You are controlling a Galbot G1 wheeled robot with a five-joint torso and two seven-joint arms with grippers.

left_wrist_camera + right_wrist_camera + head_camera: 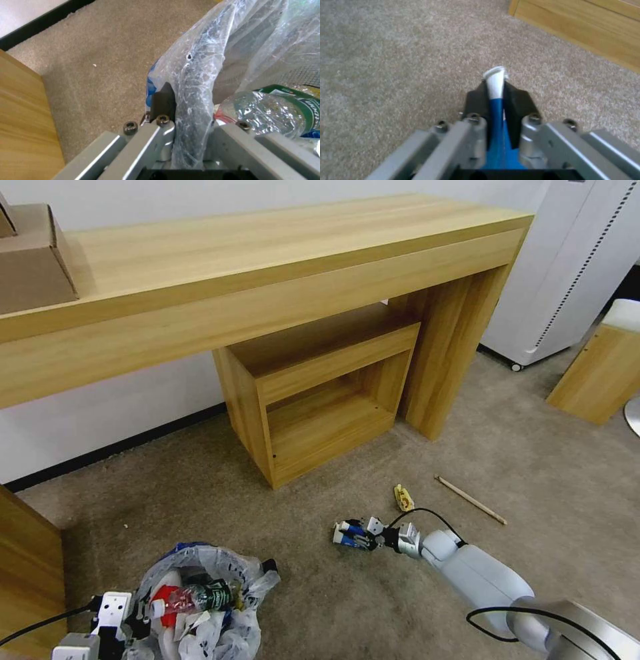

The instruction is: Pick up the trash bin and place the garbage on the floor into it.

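The trash bin (207,593), lined with a crinkly whitish bag, is at the lower left, holding a green-label bottle (200,599) and wrappers. My left gripper (130,623) is shut on the bin's bagged rim (191,100); one black fingertip (163,100) presses it from outside. My right gripper (363,537) is low over the beige carpet (320,580), shut on a flattened blue-white carton (495,100) squeezed between its black pads (520,105). A yellow scrap (403,498) and a thin wooden stick (471,500) lie on the carpet just beyond the right gripper.
A long wooden desk (267,280) with a low open cabinet (320,393) stands ahead. A wooden panel (27,567) is close on the left of the bin. A white appliance (567,267) and a wooden stool (600,367) stand to the right.
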